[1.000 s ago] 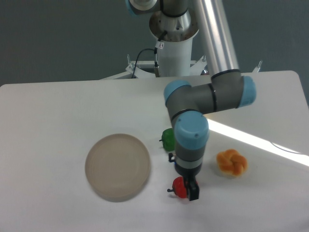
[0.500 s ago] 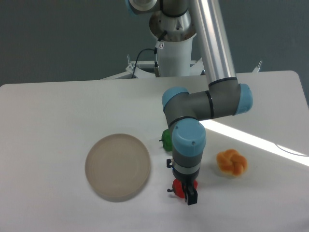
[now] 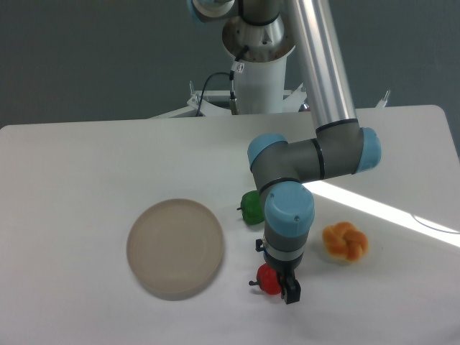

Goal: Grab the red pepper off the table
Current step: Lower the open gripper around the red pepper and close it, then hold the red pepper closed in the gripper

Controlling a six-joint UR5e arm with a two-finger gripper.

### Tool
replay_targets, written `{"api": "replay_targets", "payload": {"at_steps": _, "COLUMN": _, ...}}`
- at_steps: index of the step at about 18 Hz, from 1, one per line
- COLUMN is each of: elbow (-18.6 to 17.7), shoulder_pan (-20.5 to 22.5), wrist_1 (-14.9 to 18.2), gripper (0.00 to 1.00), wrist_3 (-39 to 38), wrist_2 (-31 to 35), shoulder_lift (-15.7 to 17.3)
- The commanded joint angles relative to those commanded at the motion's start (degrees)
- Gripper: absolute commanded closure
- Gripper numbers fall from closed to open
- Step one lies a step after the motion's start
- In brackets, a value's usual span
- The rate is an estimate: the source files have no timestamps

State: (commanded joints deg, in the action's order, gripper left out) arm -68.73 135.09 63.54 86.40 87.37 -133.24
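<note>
The red pepper (image 3: 267,279) lies on the white table (image 3: 86,165) near the front edge, its dark stem pointing left. My gripper (image 3: 278,287) points straight down over it. One black finger (image 3: 290,293) shows just right of the pepper, with its tip well above the table. The other finger is hidden behind the pepper and the wrist. The jaws stand apart above the pepper, and it rests on the table.
A green pepper (image 3: 251,207) lies just behind the wrist to the left. A knotted bread roll (image 3: 345,242) lies to the right. A round beige plate (image 3: 175,248) is to the left. The arm's elbow (image 3: 309,158) hangs over the middle of the table.
The wrist and gripper shifted left, then back right and slightly lower, above the red pepper. The pepper has stayed in place.
</note>
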Motion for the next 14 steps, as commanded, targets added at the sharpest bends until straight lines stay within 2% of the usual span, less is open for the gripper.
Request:
{"api": "replay_targets", "payload": {"at_steps": 8, "elbow": 0.0, "shoulder_pan": 0.0, "wrist_1": -0.09, "gripper": 0.0, "wrist_3": -0.09, "wrist_2": -0.44, "shoulder_lift": -0.97}}
{"api": "replay_targets", "payload": {"at_steps": 11, "elbow": 0.0, "shoulder_pan": 0.0, "wrist_1": -0.09, "gripper": 0.1, "wrist_3": -0.17, "wrist_2": -0.35, "shoulder_lift": -0.97}}
{"api": "replay_targets", "payload": {"at_steps": 14, "elbow": 0.0, "shoulder_pan": 0.0, "wrist_1": -0.09, "gripper": 0.12, "wrist_3": -0.09, "wrist_2": -0.35, "shoulder_lift": -1.06}}
